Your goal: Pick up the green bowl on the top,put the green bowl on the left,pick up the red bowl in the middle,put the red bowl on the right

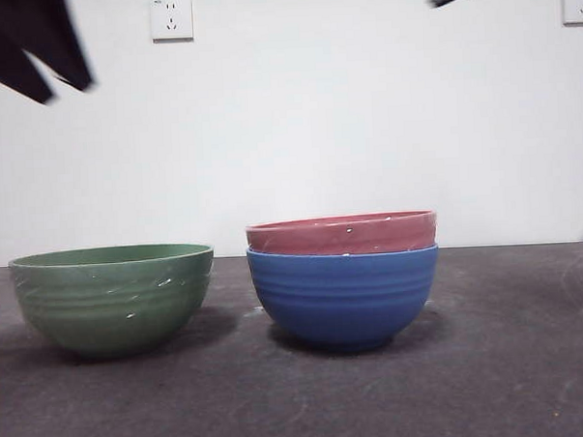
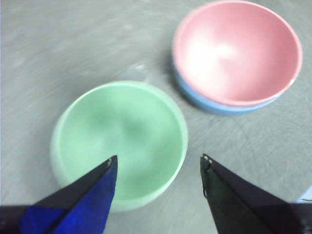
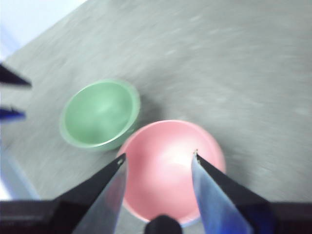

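Mostly hidden: red bowl [image 1: 342,234] nested | green bowl [image 1: 113,296] apart, whole

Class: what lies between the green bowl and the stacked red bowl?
Nothing: the front view shows only bare table between the green bowl and red bowl.

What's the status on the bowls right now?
Left gripper open above green bowl, bowl down on table. Right gripper open over red bowl, nested in blue bowl. Nothing blocking.
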### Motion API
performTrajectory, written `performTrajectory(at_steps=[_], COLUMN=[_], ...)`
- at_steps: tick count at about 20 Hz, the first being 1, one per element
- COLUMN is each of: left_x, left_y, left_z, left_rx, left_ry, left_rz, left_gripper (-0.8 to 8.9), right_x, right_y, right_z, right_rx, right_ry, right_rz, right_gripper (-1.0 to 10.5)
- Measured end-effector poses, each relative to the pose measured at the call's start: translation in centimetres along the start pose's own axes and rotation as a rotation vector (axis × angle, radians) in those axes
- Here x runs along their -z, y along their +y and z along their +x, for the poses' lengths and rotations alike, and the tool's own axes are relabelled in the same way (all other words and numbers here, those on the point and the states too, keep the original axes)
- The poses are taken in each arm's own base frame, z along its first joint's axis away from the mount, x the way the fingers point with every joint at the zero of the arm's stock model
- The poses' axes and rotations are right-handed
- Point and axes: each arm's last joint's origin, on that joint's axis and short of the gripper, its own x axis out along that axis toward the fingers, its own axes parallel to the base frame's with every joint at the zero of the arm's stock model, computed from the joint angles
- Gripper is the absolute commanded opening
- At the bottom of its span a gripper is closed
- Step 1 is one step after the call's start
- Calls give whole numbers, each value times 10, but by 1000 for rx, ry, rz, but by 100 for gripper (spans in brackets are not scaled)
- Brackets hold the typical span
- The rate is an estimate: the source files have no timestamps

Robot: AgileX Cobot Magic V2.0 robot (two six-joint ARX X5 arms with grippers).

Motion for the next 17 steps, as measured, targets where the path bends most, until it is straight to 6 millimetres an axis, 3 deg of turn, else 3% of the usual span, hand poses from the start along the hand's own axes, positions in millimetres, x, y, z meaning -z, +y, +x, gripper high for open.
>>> performTrajectory(at_steps=[5, 9, 17], left_x=[19, 23, 23], left_y=[30, 45, 46], left_z=[-34, -42, -42], left_rx=[34, -2, -6], left_ry=[-47, -80, -89], left_rz=[-179, -261, -261], left_gripper=[292, 292, 292], right_x=[-13, 1, 31], right_y=[30, 48, 46], right_z=[57, 100, 148], right_rx=[-54, -93, -124], right_ry=[194, 333, 560], right_rz=[-150, -212, -205], right_gripper=[222, 220, 217])
